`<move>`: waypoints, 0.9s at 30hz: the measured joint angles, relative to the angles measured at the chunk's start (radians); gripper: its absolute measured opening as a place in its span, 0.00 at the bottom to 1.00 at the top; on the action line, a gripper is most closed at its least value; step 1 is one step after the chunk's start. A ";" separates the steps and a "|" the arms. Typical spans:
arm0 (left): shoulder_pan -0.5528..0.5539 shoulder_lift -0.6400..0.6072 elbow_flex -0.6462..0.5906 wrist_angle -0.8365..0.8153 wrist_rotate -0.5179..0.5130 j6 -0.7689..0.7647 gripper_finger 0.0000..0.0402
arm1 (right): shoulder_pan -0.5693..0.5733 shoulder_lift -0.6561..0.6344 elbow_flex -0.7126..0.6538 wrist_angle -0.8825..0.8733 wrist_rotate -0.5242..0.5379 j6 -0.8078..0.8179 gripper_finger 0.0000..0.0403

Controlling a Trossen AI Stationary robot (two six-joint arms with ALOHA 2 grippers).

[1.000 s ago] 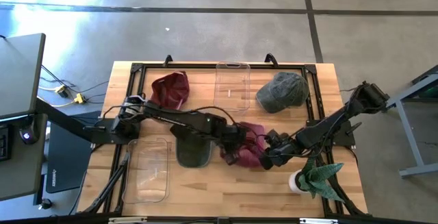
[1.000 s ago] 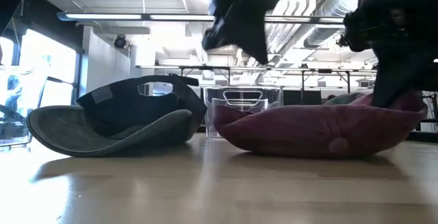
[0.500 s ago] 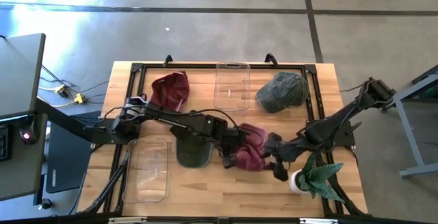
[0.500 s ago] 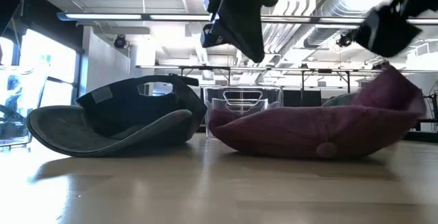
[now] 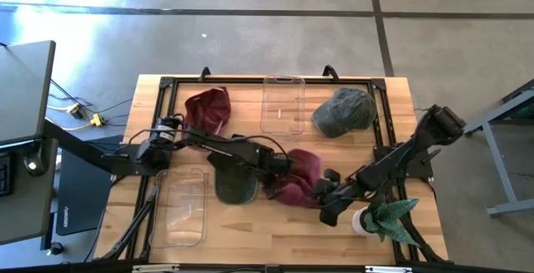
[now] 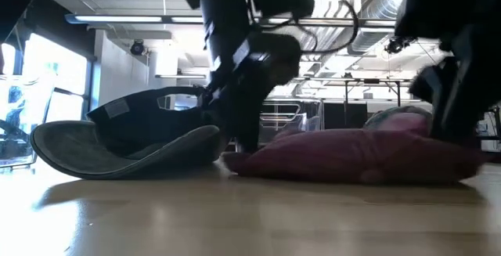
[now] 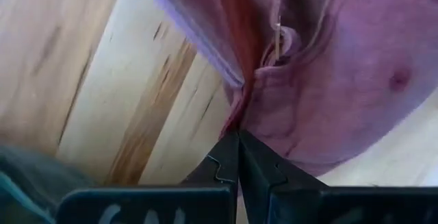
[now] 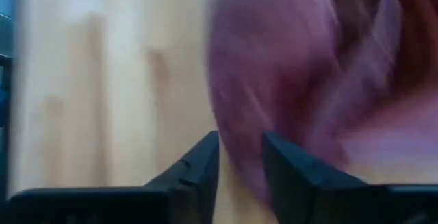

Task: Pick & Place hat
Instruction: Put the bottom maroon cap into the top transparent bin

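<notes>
Wooden table [image 5: 250,235], front centre: maroon cap [image 5: 299,177] lying crumpled. Soft, light, floppy fabric; best taken at stiffer brim or seam. Left gripper [image 7: 237,157] shut empty at cap's edge fold. Right gripper [image 8: 241,157] partly parted around opposite rim.

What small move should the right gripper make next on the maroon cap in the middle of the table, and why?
Probably close fully on the cap's edge. The right gripper has its fingers slightly apart with the maroon cap fabric between them, while the left gripper is shut empty at the opposite edge. The cap lies flat on the table, so a firm pinch seems needed before lifting.
</notes>
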 joint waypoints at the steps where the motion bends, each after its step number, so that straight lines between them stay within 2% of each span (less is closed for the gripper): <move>1: 0.000 -0.002 -0.001 -0.004 -0.001 -0.002 0.00 | -0.001 -0.008 0.000 -0.031 0.007 0.016 0.18; 5: 0.000 -0.017 -0.003 -0.003 0.000 -0.013 0.00 | -0.014 -0.085 0.000 -0.134 0.037 0.017 0.09; 7: 0.000 -0.030 0.016 -0.007 0.000 -0.018 0.00 | -0.027 -0.133 -0.001 -0.164 0.040 0.002 0.07; 9: 0.001 -0.039 0.052 -0.023 -0.003 -0.013 0.00 | -0.039 -0.177 -0.001 -0.110 0.029 -0.066 0.09; 14: 0.000 -0.066 0.154 -0.168 -0.009 0.045 0.00 | -0.038 -0.178 0.000 0.114 -0.002 -0.267 0.29; 16: 0.000 -0.060 0.177 -0.289 -0.024 0.058 0.00 | -0.039 -0.134 0.000 0.151 0.015 -0.313 0.39; 21: -0.008 -0.063 0.195 -0.455 -0.043 0.074 0.00 | -0.076 0.019 0.000 0.202 0.035 -0.365 0.62; 24: -0.026 -0.059 0.194 -0.484 -0.028 0.112 0.00 | -0.085 0.093 0.001 0.229 -0.003 -0.412 0.68; 27: -0.039 -0.060 0.194 -0.452 0.010 0.132 0.00 | -0.082 0.153 0.004 0.219 -0.003 -0.458 0.68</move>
